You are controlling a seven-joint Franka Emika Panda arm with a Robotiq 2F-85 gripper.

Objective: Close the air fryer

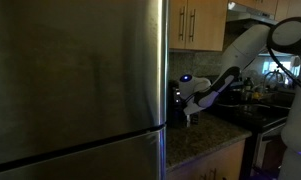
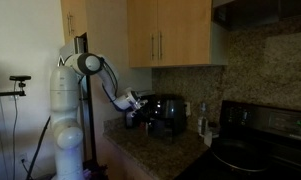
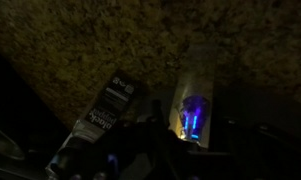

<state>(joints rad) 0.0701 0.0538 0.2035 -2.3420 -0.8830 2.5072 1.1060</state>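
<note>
Jaws of the gripper (image 2: 138, 112) are partly open. I cannot tell if anything is between them, because all three views are dark and the fingers look very small. In an exterior view the gripper hangs at the end of the white arm (image 2: 102, 75), just at 9 o'clock of the air fryer (image 2: 168, 114). Whether it touches the appliance or is a little apart cannot be seen. The air fryer stands on the granite counter (image 2: 155, 152) under the wooden cabinets (image 2: 170, 35), with the black stovetop (image 2: 255, 150) at its 3 o'clock, well apart. A pale bottle-like thing (image 2: 202, 120) stands between them, and what it is I cannot say. The air fryer is only a black shape with some shiny spots, so I cannot read if it is open or closed.

In an exterior view the big steel fridge (image 1: 75, 80) fills the side toward 9 o'clock and hides most of the air fryer (image 1: 175, 95). Only a dark strip shows beside the fridge edge. The gripper (image 1: 190, 112) is at 3 o'clock of that strip, very near, above the granite counter (image 1: 205, 135).

The wrist view is nearly black. The granite counter (image 3: 140, 40) takes the upper part. Toward 7 o'clock a dark part with white letters (image 3: 105, 110) shows, reading 'black pepper', and near the centre a blue light (image 3: 193, 110) glows. The fingertips are lost in shadow.
</note>
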